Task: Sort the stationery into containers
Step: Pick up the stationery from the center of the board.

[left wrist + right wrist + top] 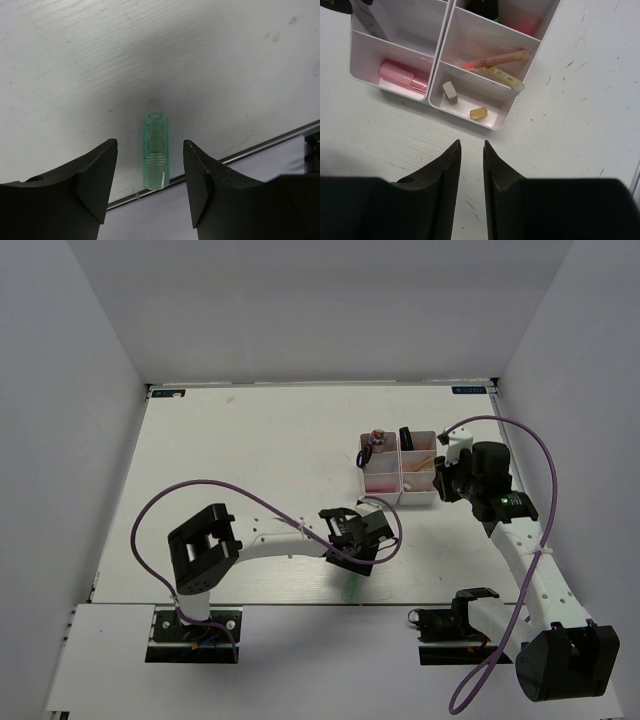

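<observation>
Left fingers [95, 185]: mine stand apart, one tip on each side of the green capsule eraser [156, 155], neither touching it.
Green capsule eraser: lies flat on the bench [150, 60], long axis toward 12 o'clock from my left wrist, near end close to the bench's front edge.
Right fingers [445, 175]: a narrow gap between them with nothing in it, held over bare bench.
Trays [440, 60]: two joined side by side at 12 o'clock of my right fingers, and in the top view at about 1 o'clock of my left fingers.
Tray toward 11 o'clock, near compartment: pink capsule eraser [404, 77] lying on its side.
Tray toward 12 o'clock, near compartment: small grey block [449, 92] and yellow clip [478, 113], apart.
Compartment behind that: orange-tipped pen [495, 60] and pale yellow pen [505, 78], touching where they cross.
</observation>
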`<action>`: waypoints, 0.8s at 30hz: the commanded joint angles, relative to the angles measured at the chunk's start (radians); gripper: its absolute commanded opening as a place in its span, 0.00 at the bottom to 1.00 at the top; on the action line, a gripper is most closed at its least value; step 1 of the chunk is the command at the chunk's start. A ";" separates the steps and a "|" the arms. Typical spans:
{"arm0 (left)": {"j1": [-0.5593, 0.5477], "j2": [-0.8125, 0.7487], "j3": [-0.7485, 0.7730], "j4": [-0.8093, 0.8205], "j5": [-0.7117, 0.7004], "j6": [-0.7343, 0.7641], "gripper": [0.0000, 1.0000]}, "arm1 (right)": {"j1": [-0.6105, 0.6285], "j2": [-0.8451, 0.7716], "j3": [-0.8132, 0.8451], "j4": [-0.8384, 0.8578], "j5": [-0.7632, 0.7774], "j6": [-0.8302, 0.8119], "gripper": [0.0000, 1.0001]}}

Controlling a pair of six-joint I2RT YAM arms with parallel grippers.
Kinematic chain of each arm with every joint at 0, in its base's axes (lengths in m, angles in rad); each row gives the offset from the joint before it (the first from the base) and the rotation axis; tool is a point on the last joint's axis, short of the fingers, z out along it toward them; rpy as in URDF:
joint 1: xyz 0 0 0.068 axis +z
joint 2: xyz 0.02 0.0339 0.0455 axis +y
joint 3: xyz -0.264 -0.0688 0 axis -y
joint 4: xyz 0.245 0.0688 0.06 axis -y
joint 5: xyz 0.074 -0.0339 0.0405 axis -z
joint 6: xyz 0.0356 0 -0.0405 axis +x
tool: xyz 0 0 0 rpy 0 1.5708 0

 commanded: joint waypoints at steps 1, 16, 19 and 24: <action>-0.013 0.005 -0.011 0.053 0.065 -0.030 0.66 | -0.005 -0.001 0.000 0.024 0.009 0.004 0.28; -0.053 0.065 -0.004 -0.021 0.017 -0.043 0.66 | -0.005 -0.001 -0.003 0.027 0.019 0.004 0.28; -0.055 0.074 -0.001 -0.025 0.022 -0.046 0.66 | -0.006 -0.001 -0.004 0.027 0.016 0.006 0.28; -0.055 0.099 -0.011 -0.022 0.050 -0.060 0.52 | -0.008 -0.001 -0.003 0.027 0.022 0.007 0.28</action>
